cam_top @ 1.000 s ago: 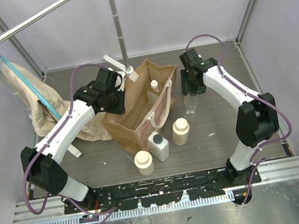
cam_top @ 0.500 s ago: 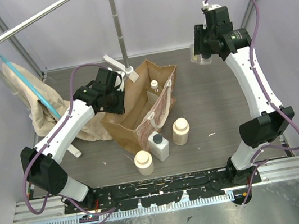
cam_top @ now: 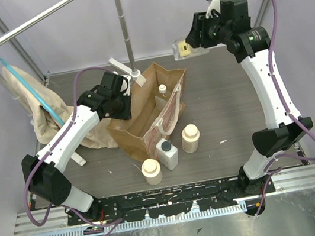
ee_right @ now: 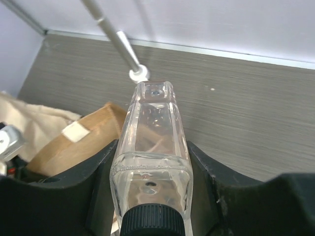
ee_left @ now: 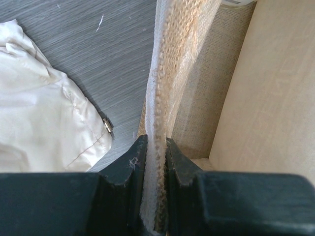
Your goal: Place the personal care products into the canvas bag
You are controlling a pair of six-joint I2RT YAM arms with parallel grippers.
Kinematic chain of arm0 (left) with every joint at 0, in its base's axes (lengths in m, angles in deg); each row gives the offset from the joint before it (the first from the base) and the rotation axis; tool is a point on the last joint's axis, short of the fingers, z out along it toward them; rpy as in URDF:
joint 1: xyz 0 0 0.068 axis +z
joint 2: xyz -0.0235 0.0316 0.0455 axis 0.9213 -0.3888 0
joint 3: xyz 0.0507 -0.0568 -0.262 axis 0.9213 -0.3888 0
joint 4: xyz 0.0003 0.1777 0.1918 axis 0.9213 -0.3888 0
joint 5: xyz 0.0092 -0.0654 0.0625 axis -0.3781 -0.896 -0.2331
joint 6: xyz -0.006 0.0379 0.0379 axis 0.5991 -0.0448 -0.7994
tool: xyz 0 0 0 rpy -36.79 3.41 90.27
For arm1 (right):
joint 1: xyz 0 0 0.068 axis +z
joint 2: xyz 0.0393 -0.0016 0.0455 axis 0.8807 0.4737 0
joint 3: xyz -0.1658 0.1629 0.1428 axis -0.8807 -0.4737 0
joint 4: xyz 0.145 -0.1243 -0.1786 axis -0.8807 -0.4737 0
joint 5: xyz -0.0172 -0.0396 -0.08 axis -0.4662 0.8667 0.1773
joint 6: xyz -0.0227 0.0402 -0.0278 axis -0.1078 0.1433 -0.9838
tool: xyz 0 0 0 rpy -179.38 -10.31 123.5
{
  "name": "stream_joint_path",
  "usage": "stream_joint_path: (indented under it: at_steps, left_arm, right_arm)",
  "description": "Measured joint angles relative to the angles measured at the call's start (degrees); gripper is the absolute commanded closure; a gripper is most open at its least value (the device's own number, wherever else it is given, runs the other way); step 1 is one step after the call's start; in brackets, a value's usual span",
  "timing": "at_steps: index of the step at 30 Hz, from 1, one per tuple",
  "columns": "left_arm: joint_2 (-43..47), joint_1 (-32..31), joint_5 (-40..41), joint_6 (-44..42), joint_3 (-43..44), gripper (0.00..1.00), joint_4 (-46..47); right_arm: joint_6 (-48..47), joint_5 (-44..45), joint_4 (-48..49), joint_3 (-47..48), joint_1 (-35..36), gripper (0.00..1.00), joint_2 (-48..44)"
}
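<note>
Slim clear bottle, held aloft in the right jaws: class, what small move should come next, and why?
Probably carry the slim clear bottle leftward and a little nearer, to above the open mouth of the canvas bag. The right jaws hold it high, seemingly beyond the bag's far right corner, while the left jaws pinch the bag's rim, apparently holding it open.

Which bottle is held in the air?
The slim clear bottle, clamped in the right pincer in the air; three others stand on the table, and a fourth is inside the bag.
</note>
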Motion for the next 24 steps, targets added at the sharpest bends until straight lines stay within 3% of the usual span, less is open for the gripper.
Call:
stream_joint_path:
  at_steps: [13,24]
  left_arm:
    - [0.02,0.07,1.03,0.59,-0.74,0.96,0.33]
    - [0.33,0.04,4.63,0.85,-0.63,0.96,-0.57]
  right_arm:
    - [0.48,-5.6,1.33,-0.79,14.47,0.99,-1.7]
    - [1.97,-1.22,-8.04,0.11,18.75,0.99,4.02]
